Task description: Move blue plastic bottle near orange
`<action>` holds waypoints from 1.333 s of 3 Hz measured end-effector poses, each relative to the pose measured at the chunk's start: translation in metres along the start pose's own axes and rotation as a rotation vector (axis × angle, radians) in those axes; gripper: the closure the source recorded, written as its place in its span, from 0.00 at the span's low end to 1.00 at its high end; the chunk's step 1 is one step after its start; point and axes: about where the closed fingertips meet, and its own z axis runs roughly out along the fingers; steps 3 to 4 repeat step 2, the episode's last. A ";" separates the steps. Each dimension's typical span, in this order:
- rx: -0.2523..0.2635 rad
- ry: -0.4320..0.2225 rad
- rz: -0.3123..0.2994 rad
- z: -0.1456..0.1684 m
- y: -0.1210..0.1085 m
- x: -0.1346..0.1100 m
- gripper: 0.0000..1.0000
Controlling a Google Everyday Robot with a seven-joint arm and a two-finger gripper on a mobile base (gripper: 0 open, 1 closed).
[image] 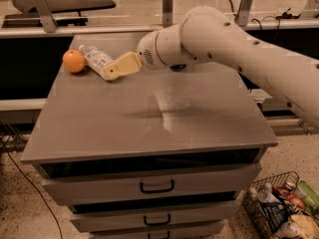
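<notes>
The orange [74,61] sits at the far left corner of the grey cabinet top [149,118]. The blue plastic bottle [94,58] lies on its side just right of the orange, almost touching it, with its cap pointing to the back left. My gripper [117,67] is at the bottle's near right end, well above the table top and overlapping the end of the bottle. The white arm [224,39] reaches in from the right.
A dark blue can [177,67] is mostly hidden behind the arm's wrist. The cabinet has drawers [157,185] in front. A wire basket [279,208] of packaged goods stands on the floor at the lower right. A rail and benches run behind.
</notes>
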 end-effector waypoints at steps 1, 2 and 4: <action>-0.091 -0.108 0.047 -0.022 0.023 0.006 0.00; -0.115 -0.184 0.031 -0.049 0.036 -0.010 0.00; -0.115 -0.184 0.031 -0.049 0.036 -0.010 0.00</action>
